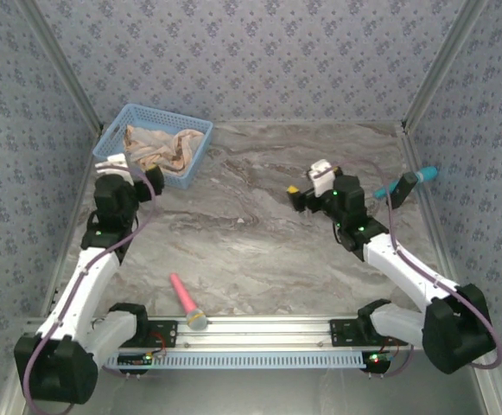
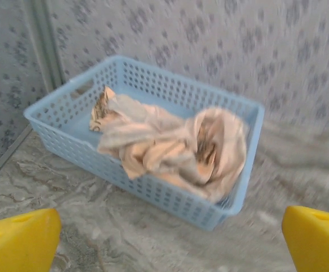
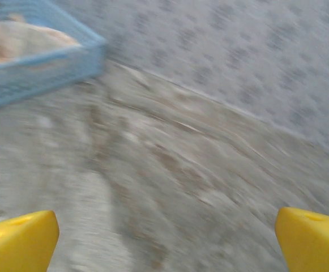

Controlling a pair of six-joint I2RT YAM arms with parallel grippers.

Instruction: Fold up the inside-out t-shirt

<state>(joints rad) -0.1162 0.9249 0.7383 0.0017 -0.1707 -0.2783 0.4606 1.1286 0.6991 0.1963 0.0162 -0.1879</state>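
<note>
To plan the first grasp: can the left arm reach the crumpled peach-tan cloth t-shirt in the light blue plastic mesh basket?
Probably yes. The open left pincer faces the light blue plastic basket close by; the basket is uncovered, and nothing blocks the crumpled peach-tan t-shirt inside.

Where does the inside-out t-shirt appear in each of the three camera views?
Top external: t-shirt crumpled in the blue basket, upper left.
Left wrist: t-shirt at centre, heaped in that basket.
Right wrist: t-shirt, blurred, top-left corner.
Shared landmark: the blue basket.
</note>
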